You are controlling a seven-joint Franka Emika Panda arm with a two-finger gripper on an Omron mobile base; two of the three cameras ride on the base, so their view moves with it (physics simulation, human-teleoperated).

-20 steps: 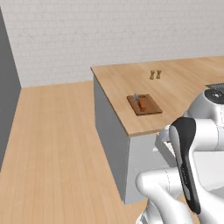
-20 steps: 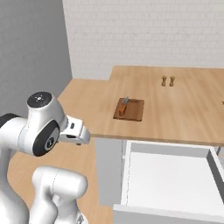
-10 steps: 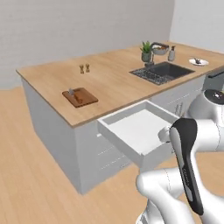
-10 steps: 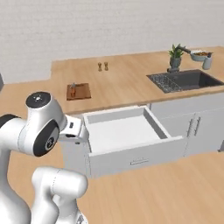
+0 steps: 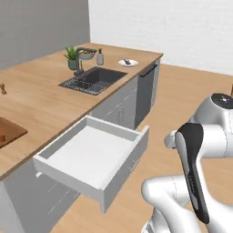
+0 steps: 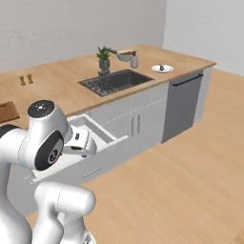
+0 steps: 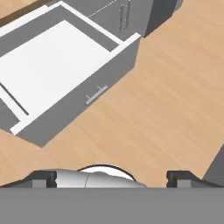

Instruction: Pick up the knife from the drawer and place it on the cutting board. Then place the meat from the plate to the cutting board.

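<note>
Left base view: you see the drawer [image 5: 91,157] open and bare, the plate [image 5: 128,63] far down the table [image 5: 41,98]. Right base view: plate [image 6: 162,68] far from your arm. Hand view: pincer [image 7: 111,177] wide, holding nothing; drawer [image 7: 48,65] up-left of it.

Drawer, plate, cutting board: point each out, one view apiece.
drawer [image 5: 86,152]: left base view, on the white inside floor.
plate [image 6: 162,69]: right base view, on the white rim at the counter's far end.
cutting board [image 5: 9,132]: left base view, on the brown top at the picture's left edge.
</note>
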